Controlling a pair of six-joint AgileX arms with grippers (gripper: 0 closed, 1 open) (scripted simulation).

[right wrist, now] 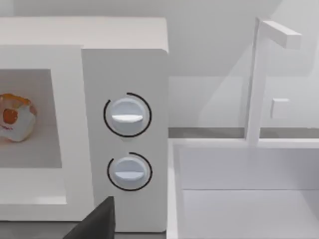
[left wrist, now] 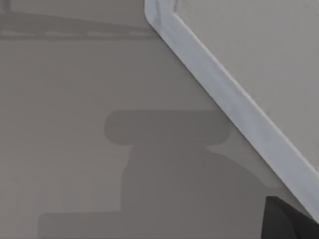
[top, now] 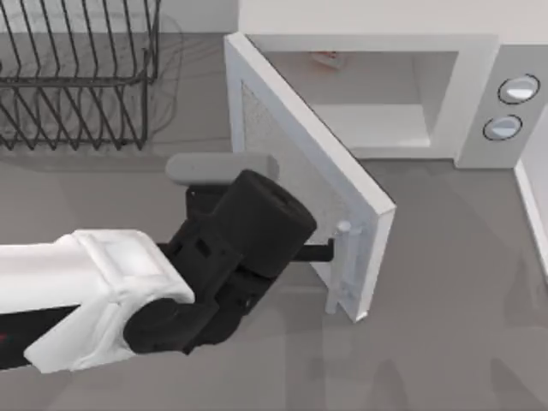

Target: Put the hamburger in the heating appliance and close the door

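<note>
Hamburger (right wrist: 15, 117) is seen inside the microwave (top: 479, 94) cavity from the right wrist view. Door (top: 308, 171) stands half open, left gripper (top: 330, 252) placed at its outer face beside the handle (top: 347, 265); finger state cannot be told

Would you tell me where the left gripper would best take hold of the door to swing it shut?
Probably at the pale bar handle on the door's free edge, approached from the outer face, where the left gripper is. The handle sits farthest from the hinge, and the door stands half open on the microwave.
</note>
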